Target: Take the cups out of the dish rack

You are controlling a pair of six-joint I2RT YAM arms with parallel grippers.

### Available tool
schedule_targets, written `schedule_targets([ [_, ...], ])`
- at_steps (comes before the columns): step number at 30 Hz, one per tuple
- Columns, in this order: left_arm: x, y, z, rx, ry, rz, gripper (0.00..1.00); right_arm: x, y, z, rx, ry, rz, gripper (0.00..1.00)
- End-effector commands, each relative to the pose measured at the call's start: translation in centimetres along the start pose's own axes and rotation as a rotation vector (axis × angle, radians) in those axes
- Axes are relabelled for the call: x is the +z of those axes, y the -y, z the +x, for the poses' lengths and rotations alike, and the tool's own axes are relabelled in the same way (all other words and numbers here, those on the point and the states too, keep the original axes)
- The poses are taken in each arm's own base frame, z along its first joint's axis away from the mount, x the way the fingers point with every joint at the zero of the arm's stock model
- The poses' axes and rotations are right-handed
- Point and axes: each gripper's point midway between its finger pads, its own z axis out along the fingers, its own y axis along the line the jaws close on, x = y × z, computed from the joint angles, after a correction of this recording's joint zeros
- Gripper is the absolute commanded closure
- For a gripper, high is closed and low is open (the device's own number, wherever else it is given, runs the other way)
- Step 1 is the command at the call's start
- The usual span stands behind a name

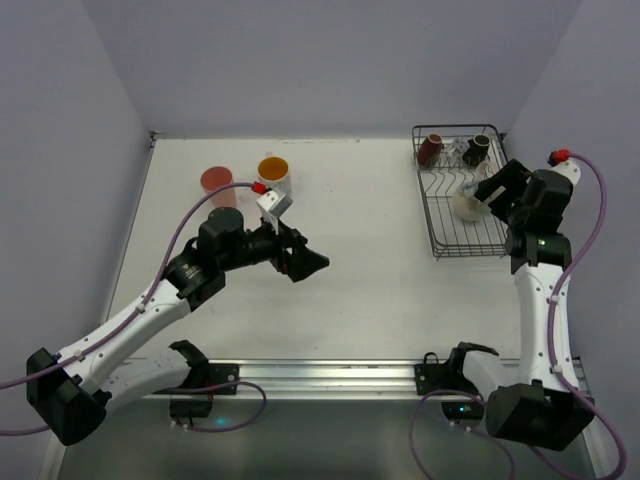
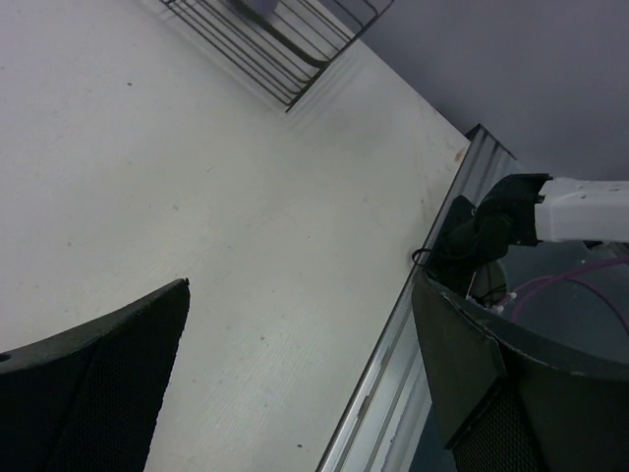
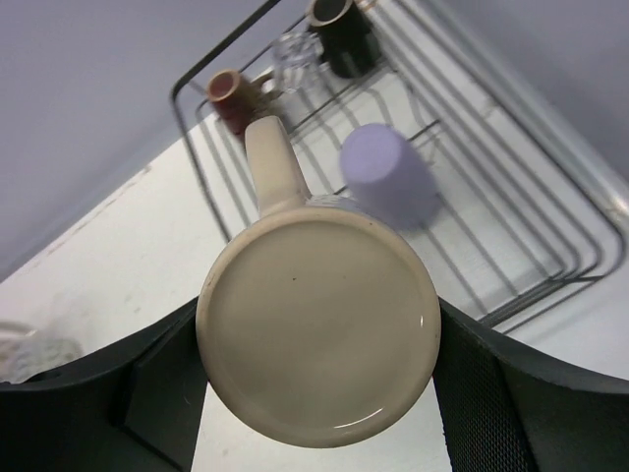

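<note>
Cream ceramic mug (image 3: 316, 329) is clamped between the right fingers (image 3: 147, 393), one black pad on each side of its body. Its flat base faces the wrist camera and its handle points away toward the far end of the rack. In the top view the mug lies inside the outline of the black wire dish rack (image 1: 448, 232), near the middle. Can't tell if it touches the wires or hangs just above them.

At the far end of the rack, a dark brown mug with reddish rim (image 1: 430, 149) sits at the left corner. A small clear glass (image 1: 456, 151) is just beside it, and a second dark brown mug (image 1: 477, 148) is to the right of the glass. The rack sits at the far right of the white table (image 1: 380, 260), close to the right wall.

Well apart, on the far left part of the table, a salmon-red tumbler (image 1: 217, 181) stands upright. A white mug with orange inside (image 1: 273, 170) stands upright just beside it on the right.

Left fingers (image 2: 98, 393) are spread wide with nothing held, only bare table in the gap. They hover over the middle-left of the table, on the near side of the two upright cups. The left wrist view also catches one rack corner and the silver metal rail (image 2: 385, 398) along the near table edge.
</note>
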Motion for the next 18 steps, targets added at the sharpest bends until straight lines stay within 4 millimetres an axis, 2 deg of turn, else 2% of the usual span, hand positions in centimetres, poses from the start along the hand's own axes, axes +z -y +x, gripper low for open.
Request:
schedule_targets([
  [1,0.8,3.9,-4.3,-0.052,0.127,0.171,0.02,-2.5,-6.6,-2.9,0.097,0.105,-0.356,0.91],
  [2,1.5,3.9,-4.1,-0.095,0.121,0.18,0.02,-2.8,-7.3,-2.8,0.108,0.098,-0.395,0.91],
  [3,2.0,4.4,-5.0,-0.086,0.158,0.205,0.02,-3.5,-8.6,-2.5,0.127,0.078,-0.472,0.91],
  [4,3.0,3.9,-4.7,-0.125,0.149,0.199,0.03,-4.1,-9.2,-2.5,0.134,0.073,-0.515,0.91],
  [6,4.1,3.9,-5.5,-0.125,0.18,0.227,0.04,-5.0,-10.6,-2.2,0.171,0.05,-0.602,0.91],
  [8,5.9,3.2,-5.6,-0.133,0.171,0.225,0.04,-7.1,-13.0,-1.8,0.186,0.012,-0.754,0.91],
  [13,9.7,1.8,-6.5,-0.115,0.182,0.226,0.05,-10.1,-17.1,1.3,0.176,-0.087,-0.964,0.9],
  [14,10.0,1.7,-6.9,-0.107,0.198,0.231,0.05,-10.7,-17.8,1.4,0.173,-0.08,-1.003,0.89],
  [18,11.9,0.8,-7.6,-0.113,0.224,0.225,0.08,-11.5,-19.4,3.7,0.184,-0.157,-1.1,0.89],
])
